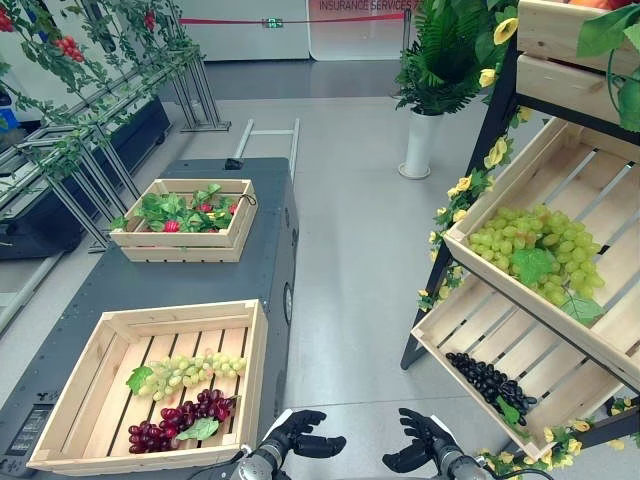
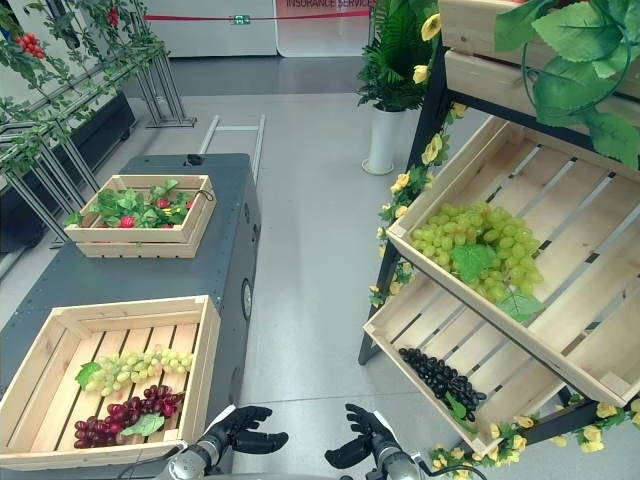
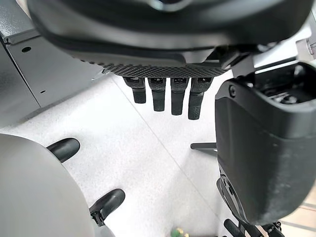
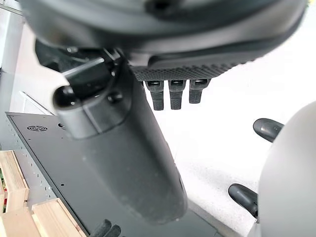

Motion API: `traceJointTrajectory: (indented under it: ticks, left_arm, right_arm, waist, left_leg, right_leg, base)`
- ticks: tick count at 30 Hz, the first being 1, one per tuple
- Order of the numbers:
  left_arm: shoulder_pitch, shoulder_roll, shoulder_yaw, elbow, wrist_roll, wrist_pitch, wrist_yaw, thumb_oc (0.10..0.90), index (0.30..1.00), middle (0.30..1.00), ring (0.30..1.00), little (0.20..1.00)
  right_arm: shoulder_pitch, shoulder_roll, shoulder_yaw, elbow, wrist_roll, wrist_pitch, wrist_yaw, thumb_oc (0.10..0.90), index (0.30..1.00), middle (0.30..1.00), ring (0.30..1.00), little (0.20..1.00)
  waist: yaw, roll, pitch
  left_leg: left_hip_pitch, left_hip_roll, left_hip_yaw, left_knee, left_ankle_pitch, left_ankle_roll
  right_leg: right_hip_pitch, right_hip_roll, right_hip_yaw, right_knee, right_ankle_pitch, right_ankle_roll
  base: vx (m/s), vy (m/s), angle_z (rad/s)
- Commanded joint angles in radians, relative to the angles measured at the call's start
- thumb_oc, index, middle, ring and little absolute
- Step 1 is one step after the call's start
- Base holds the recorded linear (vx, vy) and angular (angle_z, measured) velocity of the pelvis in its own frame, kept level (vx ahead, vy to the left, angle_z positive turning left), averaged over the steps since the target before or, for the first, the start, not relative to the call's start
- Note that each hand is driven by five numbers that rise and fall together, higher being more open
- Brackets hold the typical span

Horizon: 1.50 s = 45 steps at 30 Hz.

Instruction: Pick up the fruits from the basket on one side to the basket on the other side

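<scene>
Nearest, the left hand (image 1: 300, 436) and right hand (image 1: 422, 445) hang low over the floor (image 1: 350, 250), fingers (image 3: 172, 96) loosely extended and empty. Left of them, on the dark bench (image 1: 200, 270), the near crate (image 1: 150, 385) holds green grapes (image 1: 190, 370) and red grapes (image 1: 180, 415). On the right, a slanted shelf (image 1: 530, 300) carries black grapes (image 1: 490, 382) low and a bigger green bunch (image 1: 535, 250) above. Risk, as I judge it: a bunch could shed or slip down the tilted slats if grasped by loose berries. Farther off sit a crate of strawberries (image 1: 185, 215), a potted plant (image 1: 440, 60) and grey floor
</scene>
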Motion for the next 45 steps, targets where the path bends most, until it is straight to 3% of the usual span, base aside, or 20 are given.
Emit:
traceJointTrajectory:
  ticks: [1,14,24,28,29,30,31,33,34,35,36,40,45]
  left_arm:
    - [-0.085,-0.029,-0.02,0.038,0.018,-0.051,-0.002,0.8,0.9,0.9,0.9,0.9]
    - [-0.092,-0.032,-0.023,0.035,0.001,-0.07,0.004,0.8,0.9,0.9,0.9,0.9]
    - [-0.102,-0.031,-0.034,0.027,0.016,-0.082,0.031,0.8,0.9,0.9,0.9,0.9]
    - [-0.117,-0.025,-0.042,0.015,0.012,-0.149,0.049,0.8,0.9,0.9,0.9,0.9]
    - [-0.125,-0.019,-0.034,-0.016,-0.071,-0.218,0.049,0.8,0.9,0.9,0.9,0.9]
    - [-0.128,-0.015,-0.02,-0.05,-0.105,-0.244,0.047,0.8,0.9,0.9,0.9,0.9]
    - [-0.13,-0.004,0.003,-0.117,-0.134,-0.283,0.056,0.8,0.9,0.9,0.9,0.9]
    - [-0.117,0.04,0.044,-0.304,-0.17,-0.31,0.082,0.8,0.9,0.9,0.9,0.9]
    - [-0.115,0.045,0.047,-0.318,-0.171,-0.311,0.083,0.8,0.9,0.9,0.9,0.9]
    - [-0.113,0.062,0.058,-0.368,-0.166,-0.321,0.099,0.8,0.9,0.9,0.9,0.9]
    - [-0.112,0.088,0.081,-0.427,-0.165,-0.374,0.135,0.8,0.9,0.9,0.9,0.9]
    - [-0.135,0.144,0.144,-0.543,-0.097,-0.411,0.266,0.8,0.9,0.9,0.9,0.9]
    - [-0.158,0.255,0.276,-0.642,0.125,-0.342,0.494,0.8,0.9,0.9,0.9,0.9]
  right_arm:
    - [-0.095,0.016,-0.013,0.022,0.03,-0.034,0.041,0.8,0.9,0.9,0.9,0.9]
    - [-0.114,0.011,-0.005,0.017,0.006,-0.052,-0.002,0.8,0.9,0.9,0.9,0.9]
    - [-0.118,0.012,-0.015,0.003,0.077,-0.059,0.034,0.8,0.9,0.9,0.9,0.9]
    - [-0.131,0.003,-0.014,-0.015,0.081,-0.064,0.044,0.8,0.9,0.9,0.9,0.9]
    - [-0.133,-0.004,-0.011,-0.024,0.071,-0.057,0.047,0.8,0.9,0.9,0.9,0.9]
    - [-0.131,-0.008,-0.01,-0.031,0.066,-0.05,0.05,0.8,0.9,0.9,0.9,0.9]
    - [-0.124,-0.016,-0.011,-0.051,0.059,-0.034,0.049,0.8,0.9,0.9,0.9,0.9]
    - [-0.106,-0.031,-0.015,-0.094,0.056,-0.007,0.042,0.8,0.9,0.9,0.9,0.9]
    - [-0.104,-0.032,-0.016,-0.097,0.056,-0.006,0.042,0.8,0.9,0.9,0.9,0.9]
    - [-0.1,-0.037,-0.019,-0.106,0.055,-0.002,0.04,0.8,0.9,0.9,0.9,0.9]
    - [-0.094,-0.046,-0.025,-0.116,0.055,0.001,0.037,0.8,0.9,0.9,0.9,0.9]
    - [-0.088,-0.066,-0.037,-0.13,0.061,-0.001,0.043,0.8,0.9,0.9,0.9,0.9]
    - [-0.065,-0.088,-0.055,-0.187,0.087,-0.009,0.044,0.8,0.9,0.9,0.9,0.9]
  waist:
    - [0.002,-0.011,0.032]
    - [0.004,-0.006,0.05]
    - [0.007,-0.004,0.077]
    - [0.008,0.001,0.092]
    - [0.01,0.002,0.095]
    - [0.012,0.002,0.096]
    - [0.017,0.001,0.097]
    - [0.031,-0.002,0.101]
    - [0.032,-0.003,0.102]
    - [0.036,-0.003,0.106]
    - [0.044,-0.004,0.112]
    - [0.058,-0.005,0.126]
    - [0.073,-0.003,0.138]
  left_leg:
    - [0.034,-0.074,0.044,0.01,-0.102,0.027]
    - [0.027,-0.074,0.048,0.01,-0.094,0.03]
    - [0.019,-0.074,0.046,0.01,-0.089,0.033]
    - [0.008,-0.073,0.042,0.01,-0.083,0.031]
    - [0.007,-0.074,0.037,0.01,-0.084,0.03]
    - [0.008,-0.075,0.034,0.01,-0.086,0.029]
    - [0.009,-0.076,0.031,0.01,-0.087,0.028]
    - [0.005,-0.077,0.023,0.01,-0.085,0.028]
    - [0.004,-0.077,0.022,0.01,-0.084,0.028]
    - [0.001,-0.077,0.019,0.01,-0.082,0.027]
    - [-0.005,-0.077,0.013,0.01,-0.076,0.027]
    - [-0.013,-0.079,-0.001,0.01,-0.069,0.028]
    - [-0.016,-0.084,-0.021,0.01,-0.055,0.029]
  right_leg:
    - [0.062,0.019,0.004,0.006,-0.057,-0.005]
    - [0.054,0.016,0.005,0.006,-0.049,-0.005]
    - [0.043,0.013,0.001,0.011,-0.046,-0.006]
    - [0.03,0.014,0.002,0.017,-0.047,-0.008]
    - [0.031,0.015,0.003,0.014,-0.046,-0.008]
    - [0.034,0.014,0.0,0.011,-0.046,-0.008]
    - [0.038,0.014,-0.004,0.006,-0.046,-0.008]
    - [0.039,0.012,-0.013,0.006,-0.046,-0.01]
    - [0.039,0.012,-0.014,0.006,-0.046,-0.011]
    - [0.038,0.012,-0.018,0.006,-0.046,-0.012]
    - [0.034,0.01,-0.026,0.01,-0.044,-0.013]
    - [0.027,0.007,-0.043,0.022,-0.05,-0.019]
    - [0.019,-0.003,-0.059,0.05,-0.069,-0.026]
  base:
    - [0.0,0.0,0.0]
    - [0.0,0.0,0.0]
    - [0.0,0.002,0.0]
    - [-0.02,0.019,0.01]
    - [0.02,0.032,0.02]
    - [0.04,0.046,0.03]
    - [0.03,0.034,0.03]
    - [0.02,0.036,0.05]
    - [0.0,0.027,0.07]
    - [-0.02,0.031,0.1]
    - [-0.03,0.039,0.16]
    - [0.0,0.034,0.11]
    - [0.05,0.047,0.08]
